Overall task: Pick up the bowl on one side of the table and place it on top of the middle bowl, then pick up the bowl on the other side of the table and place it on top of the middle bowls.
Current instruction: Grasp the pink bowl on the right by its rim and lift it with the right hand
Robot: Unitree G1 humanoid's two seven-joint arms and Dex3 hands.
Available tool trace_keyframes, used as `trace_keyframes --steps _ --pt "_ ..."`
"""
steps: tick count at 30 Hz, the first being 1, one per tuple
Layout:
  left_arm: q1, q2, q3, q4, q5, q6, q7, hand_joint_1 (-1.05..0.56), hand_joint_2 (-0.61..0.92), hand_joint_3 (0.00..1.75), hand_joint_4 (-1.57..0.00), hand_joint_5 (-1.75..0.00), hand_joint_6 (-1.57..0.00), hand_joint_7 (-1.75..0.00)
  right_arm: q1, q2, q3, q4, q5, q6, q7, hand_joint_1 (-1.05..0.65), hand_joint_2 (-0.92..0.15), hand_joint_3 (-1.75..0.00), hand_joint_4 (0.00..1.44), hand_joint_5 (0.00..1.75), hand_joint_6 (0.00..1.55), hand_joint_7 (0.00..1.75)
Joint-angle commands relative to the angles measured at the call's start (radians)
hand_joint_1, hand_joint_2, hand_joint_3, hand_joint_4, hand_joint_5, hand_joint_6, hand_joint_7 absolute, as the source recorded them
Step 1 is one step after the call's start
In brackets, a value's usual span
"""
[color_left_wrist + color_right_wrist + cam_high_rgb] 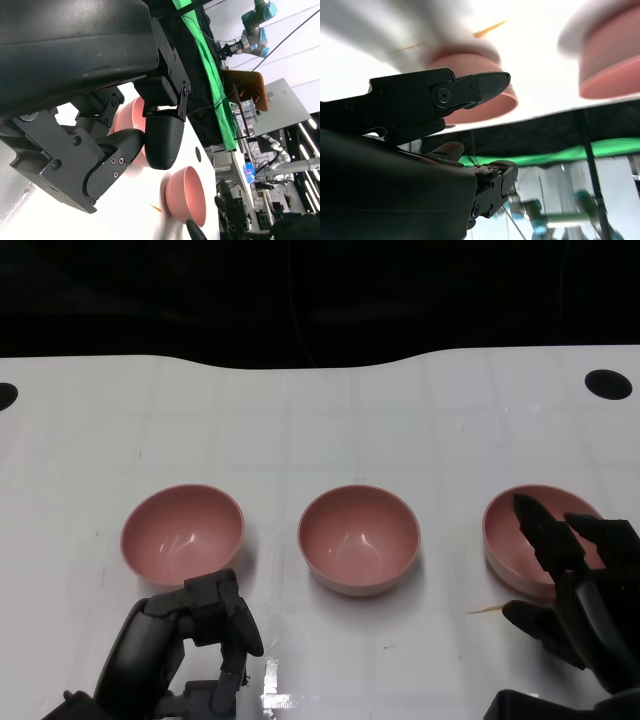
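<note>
Now three smooth round pink bowls are sitting in a row on the white table [420, 410], mouths up: left bowl [183, 530], middle bowl [358, 538], right bowl [528, 536]. Right hand [580, 585] is spreading its fingers over the right bowl's near rim, gripping nothing. Left hand [195, 640] is curling empty just before the left bowl.

Looks like a robotics lab: beyond the left hand [125, 150], a blue-jointed robot arm [252, 30], green cloth [210, 85], cables and ceiling strip lights [305, 150].
</note>
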Motion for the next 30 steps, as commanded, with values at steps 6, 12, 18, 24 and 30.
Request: trace_keyframes --steps 6,12,18,24,30 --pt "0.017 0.012 0.004 -0.029 0.003 0.001 0.001 -0.18 0.36 1.43 -0.89 -1.75 -0.80 -1.57 -0.053 -0.038 0.035 0.032 -0.005 0.098 0.101 -0.51 -0.86 0.00 0.18 0.55 0.44 0.06" --pt "0.022 0.010 -0.002 -0.041 -0.005 0.003 -0.006 -0.17 0.38 1.42 -0.88 -1.75 -0.79 -1.56 -0.082 -0.045 0.042 0.050 0.026 0.135 0.146 -0.37 -0.90 0.00 0.52 0.35 0.68 0.04" --pt "0.020 0.015 0.000 -0.038 -0.003 0.005 -0.006 -0.17 0.39 1.41 -0.88 -1.75 -0.78 -1.56 -0.100 -0.046 0.018 0.094 0.127 0.064 0.099 -0.14 -0.91 -0.07 0.90 0.94 1.16 0.08" --pt "0.016 0.015 0.001 -0.033 0.002 0.003 -0.002 -0.18 0.39 1.39 -0.89 -1.75 -0.78 -1.57 -0.112 -0.054 0.009 0.145 0.165 -0.036 -0.027 -0.12 -0.46 -1.14 0.93 1.72 1.17 0.79" --pt "0.014 0.011 -0.001 -0.030 0.000 0.000 -0.002 -0.18 0.40 1.38 -0.89 -1.75 -0.77 -1.56 -0.123 -0.057 0.009 0.181 0.167 -0.100 -0.127 -0.13 -0.37 -1.29 0.98 1.75 0.83 1.63"
